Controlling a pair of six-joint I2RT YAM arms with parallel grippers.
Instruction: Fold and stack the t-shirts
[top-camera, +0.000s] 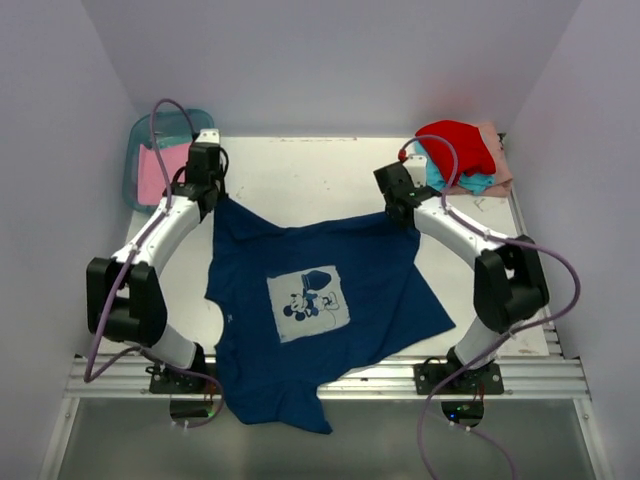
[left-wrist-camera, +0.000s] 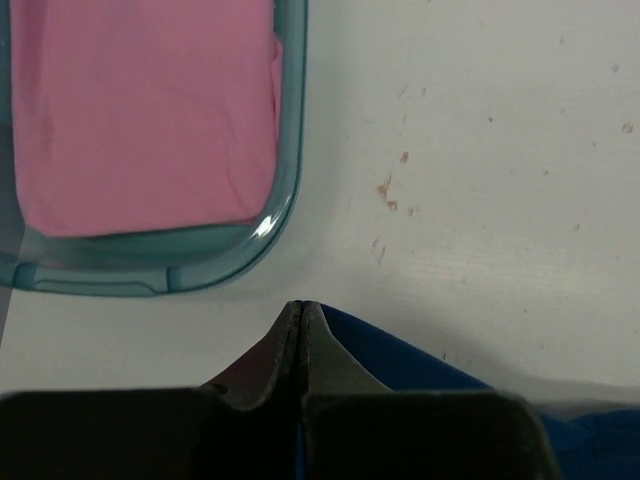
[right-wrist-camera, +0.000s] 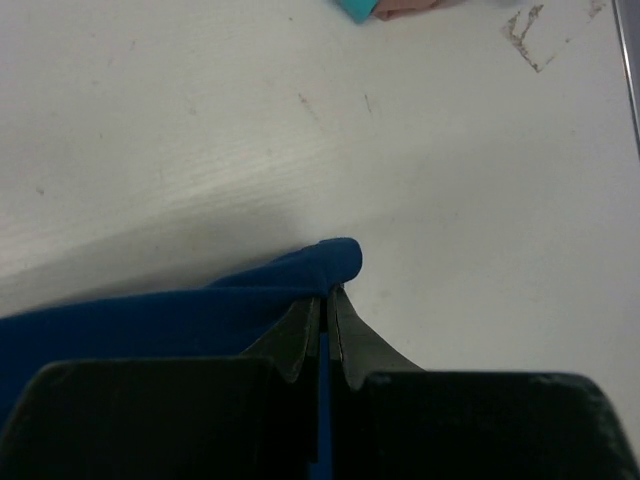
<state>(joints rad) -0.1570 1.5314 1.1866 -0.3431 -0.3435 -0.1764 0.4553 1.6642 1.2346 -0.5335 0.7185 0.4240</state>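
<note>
Grippers first: my left gripper (top-camera: 213, 197) was pinched tight on the navy t-shirt (top-camera: 385, 275) at its 10 o'clock corner. My right gripper (top-camera: 405, 213) was pinched just as tight on the 2 o'clock corner. Both wrist views showed blue cloth caught between closed jaws.

That shirt lay spread over the middle of the table (top-camera: 300, 165), pale cartoon print (top-camera: 308, 303) facing up. Its 6 o'clock end draped past the near edge between the arm bases.

I judged it light and entirely limp. It would carry no shape of its own, sag between my two holds, and drag on the tabletop. Wherever I lifted, only the pinched bit would follow directly. The sensible holds were the ones I had: two corners of one edge, well apart, so the edge between them could be drawn straight. A thin pinch of cloth could slip free under a hard pull.

Further out, at 10 o'clock, the pink shirt (left-wrist-camera: 140, 110) lay flat inside the teal bin (left-wrist-camera: 290, 185). At 1 o'clock the red shirt (top-camera: 458, 140) sat heaped on a teal shirt (top-camera: 478, 183) and a peach shirt (top-camera: 498, 160).
</note>
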